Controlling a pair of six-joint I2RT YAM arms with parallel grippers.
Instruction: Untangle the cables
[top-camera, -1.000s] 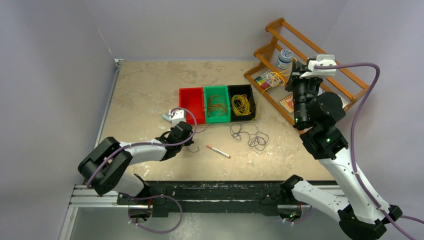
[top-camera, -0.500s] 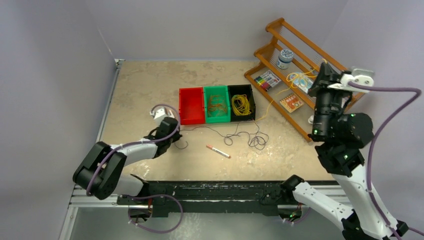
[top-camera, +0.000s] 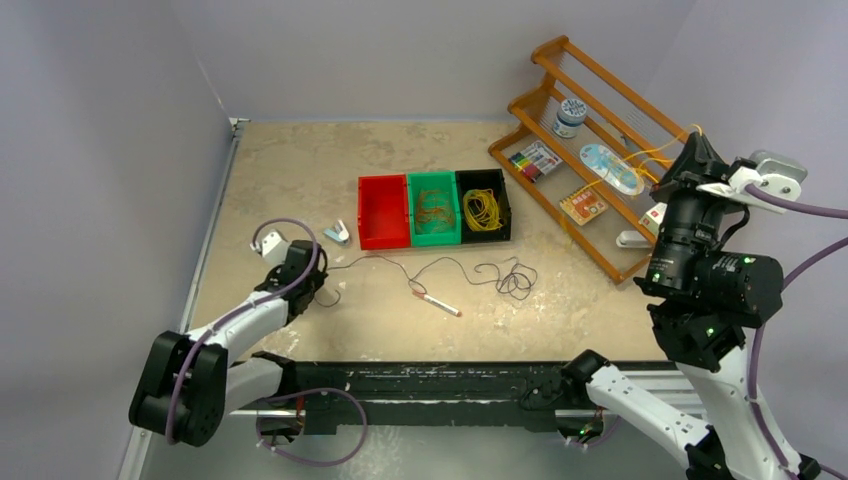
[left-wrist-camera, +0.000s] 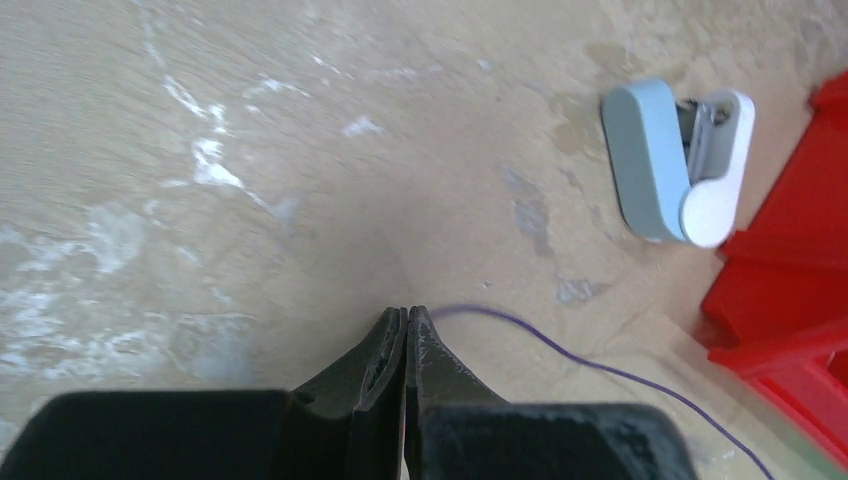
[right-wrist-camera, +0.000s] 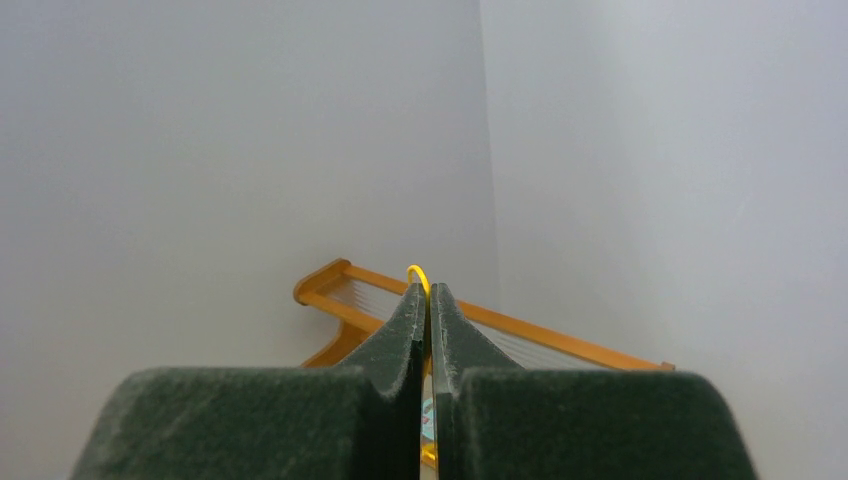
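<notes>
1. The table (top-camera: 280, 170) has a hard beige top, mottled like stone.
2. The thin, flexible dark purple cable (top-camera: 516, 281) lies on the table in front of the bins. It makes loose loops below the black bin, and one single strand runs from there leftward over the surface to the left gripper (left-wrist-camera: 406, 315).
3. The left gripper has matte black fingers pressed together, and they pinch the end of the dark purple cable at their tips.
4. The left arm is stretched low over the table, and its gripper is close to the surface, left of the red bin.
5. A small, rounded piece of pale blue and white plastic (left-wrist-camera: 665, 165) lies beside the red bin (I cannot tell what it is).
6. Three rectangular plastic bins stand side by side and touch each other: the red bin (top-camera: 383, 179), the green bin (top-camera: 432, 176) with brownish wire coils inside, and the black bin (top-camera: 480, 173) with yellow wire coils.
7. A slim marker pen (top-camera: 436, 303) lies near the purple strand.
8. The right arm is folded and lifted high, with its gripper tilted upward toward the grey walls above the slatted orange-brown wooden rack (right-wrist-camera: 560, 336).
9. The right gripper (right-wrist-camera: 428, 290) has its fingers closed tightly on a thin yellow cable (right-wrist-camera: 418, 272). A small loop of it shows at the tips, and the cable trails down over the rack.
</notes>
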